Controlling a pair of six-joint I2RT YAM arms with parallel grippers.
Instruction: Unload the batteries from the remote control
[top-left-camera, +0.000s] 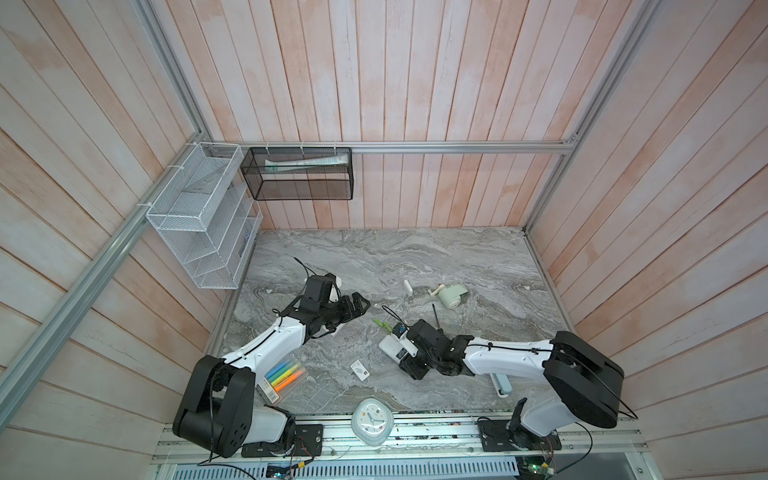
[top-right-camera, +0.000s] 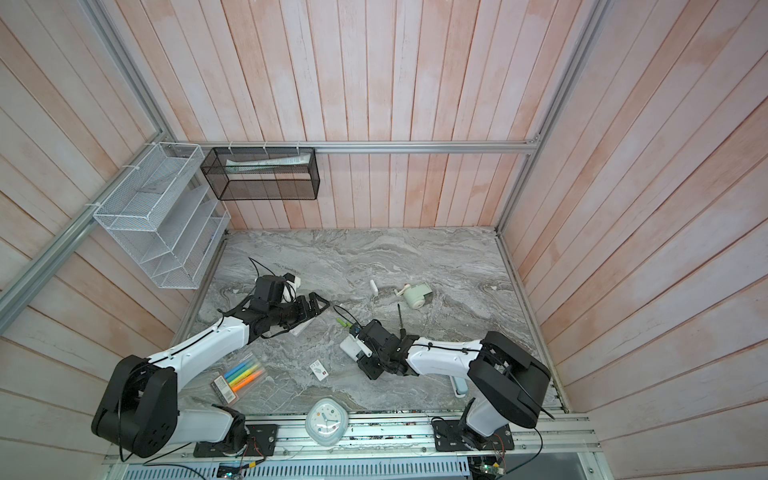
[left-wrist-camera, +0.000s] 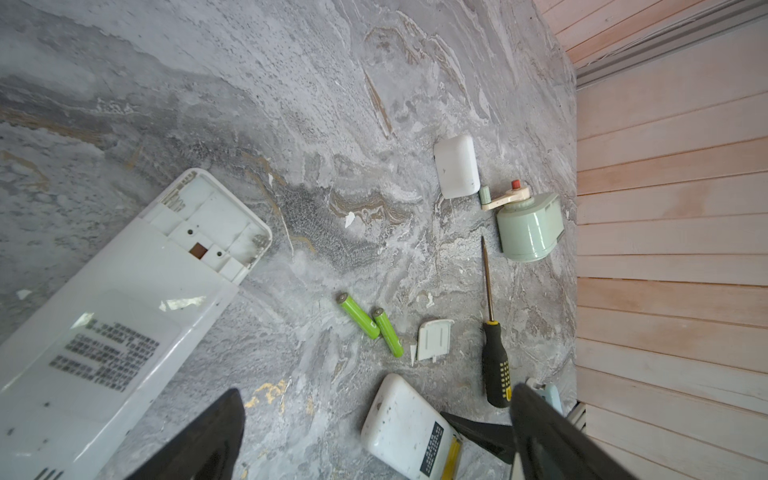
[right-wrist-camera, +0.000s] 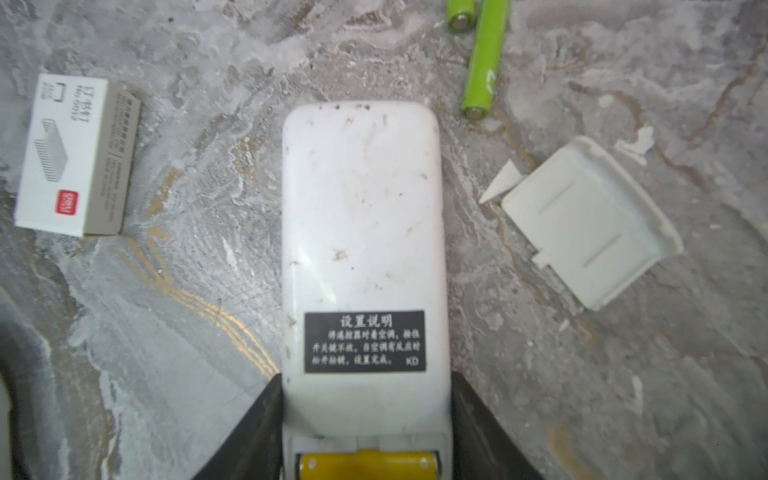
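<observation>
Right end effector (right-wrist-camera: 365, 378) clamps small remote (right-wrist-camera: 361, 208), yellow batteries (right-wrist-camera: 368, 463) still inside it, green batteries (left-wrist-camera: 358, 316) on tabletop (left-wrist-camera: 291, 124) just beside remote; left end effector (left-wrist-camera: 376, 395) open, should pry yellows out next.

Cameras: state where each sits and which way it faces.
Top views: high above, looking down at the marble table; left arm and right arm show.
Left wrist: on left arm, facing green batteries; open left tool shows.
Right wrist: on right arm, facing small remote; right tool grips it.
Shared: all views show the green batteries.
</observation>
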